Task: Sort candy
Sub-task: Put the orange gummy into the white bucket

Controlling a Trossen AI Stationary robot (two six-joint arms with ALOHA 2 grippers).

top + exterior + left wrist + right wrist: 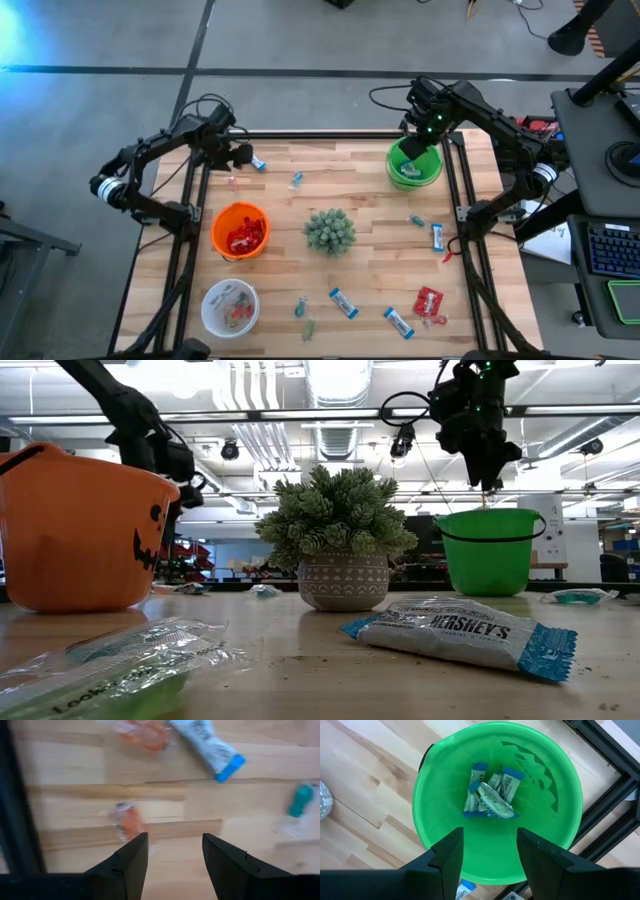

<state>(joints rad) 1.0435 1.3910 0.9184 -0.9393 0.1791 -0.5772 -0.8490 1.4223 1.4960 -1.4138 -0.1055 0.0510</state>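
The table is pale wood in striped planks. One bucket is orange with a black pumpkin face, another bright green, the bowl white. Bars — white wrappers, blue ends. Packets are red. The plant is grey-green in a patterned, perhaps whitish, pot.

Setting, for your record: a robotics lab or industrial workshop. You have a wooden table in a black metal frame on a grey concrete floor; exposed ceiling ducts; a keyboard at a side desk.
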